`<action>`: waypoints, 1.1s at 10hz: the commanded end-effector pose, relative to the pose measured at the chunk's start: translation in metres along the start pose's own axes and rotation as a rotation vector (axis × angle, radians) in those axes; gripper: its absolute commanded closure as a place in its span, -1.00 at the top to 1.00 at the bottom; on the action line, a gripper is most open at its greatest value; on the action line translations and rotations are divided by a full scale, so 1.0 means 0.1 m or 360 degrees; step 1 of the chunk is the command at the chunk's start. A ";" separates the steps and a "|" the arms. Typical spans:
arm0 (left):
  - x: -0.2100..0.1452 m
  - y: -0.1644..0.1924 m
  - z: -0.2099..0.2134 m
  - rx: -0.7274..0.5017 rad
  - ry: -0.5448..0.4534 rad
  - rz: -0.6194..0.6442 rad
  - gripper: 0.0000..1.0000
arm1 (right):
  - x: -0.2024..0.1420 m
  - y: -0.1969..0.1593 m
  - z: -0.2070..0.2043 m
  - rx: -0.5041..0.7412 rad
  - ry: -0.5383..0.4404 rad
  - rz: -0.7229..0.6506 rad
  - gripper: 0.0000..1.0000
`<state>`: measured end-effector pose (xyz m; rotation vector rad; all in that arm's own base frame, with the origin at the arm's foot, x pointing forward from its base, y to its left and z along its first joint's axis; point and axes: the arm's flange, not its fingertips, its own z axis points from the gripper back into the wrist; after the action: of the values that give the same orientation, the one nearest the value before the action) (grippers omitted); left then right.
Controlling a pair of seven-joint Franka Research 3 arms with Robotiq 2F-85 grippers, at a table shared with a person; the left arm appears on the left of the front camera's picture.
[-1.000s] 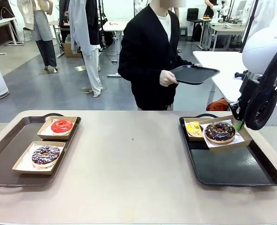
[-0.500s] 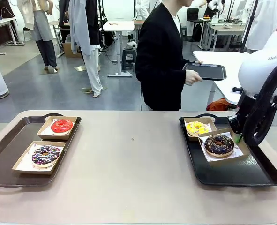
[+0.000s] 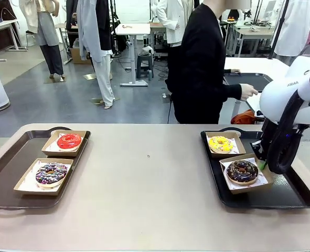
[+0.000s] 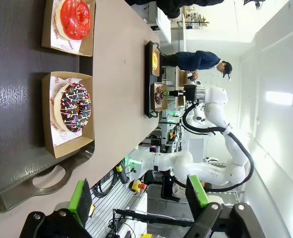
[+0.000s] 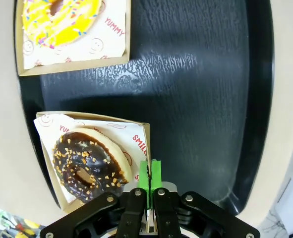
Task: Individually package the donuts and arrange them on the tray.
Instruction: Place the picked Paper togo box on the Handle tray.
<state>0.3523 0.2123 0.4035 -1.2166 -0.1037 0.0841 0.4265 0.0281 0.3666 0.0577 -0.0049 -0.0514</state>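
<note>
Right wrist view puts the right gripper (image 5: 148,173) nearest: its green pads are pressed together on the edge of the cardboard box (image 5: 136,130) holding the chocolate donut (image 5: 87,161), which sits on the black tray (image 5: 196,99). Beyond it on that tray lies the yellow donut (image 5: 62,20) in its own box. To finish this placement well, I judge the box should rest flat before the pads part, then the arm should lift straight up so the wall is not dragged. From the front, the red donut (image 3: 69,140) and the sprinkled dark donut (image 3: 51,174) sit boxed on the left tray (image 3: 8,168). In the left wrist view, the left gripper (image 4: 139,196) hangs with jaws wide apart, holding nothing. Farther off, a person (image 3: 204,68) stands turned away.
</note>
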 end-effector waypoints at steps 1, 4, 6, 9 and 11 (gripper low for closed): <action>-0.01 -0.01 0.01 -0.0005 -0.0009 -0.0003 1.00 | 0.11 -0.02 -0.06 0.0003 -0.0010 -0.0024 -0.97; -0.01 -0.01 0.01 -0.0005 -0.0009 -0.0003 1.00 | 0.19 0.04 -0.13 0.0026 0.0016 0.0028 -0.97; -0.01 -0.01 0.01 -0.0005 -0.0009 -0.0003 1.00 | 0.19 0.05 -0.11 0.0030 0.0027 0.0035 0.22; -0.01 -0.01 0.01 -0.0005 -0.0009 -0.0003 1.00 | 0.06 0.02 0.19 0.0050 0.0068 -0.0016 1.00; -0.01 -0.01 0.01 -0.0005 -0.0009 -0.0003 1.00 | -0.11 0.07 0.53 0.0061 0.0074 0.0036 1.00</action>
<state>0.3523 0.2123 0.4034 -1.2167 -0.1035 0.0841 0.4249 0.0313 0.4004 0.0725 0.0338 -0.0459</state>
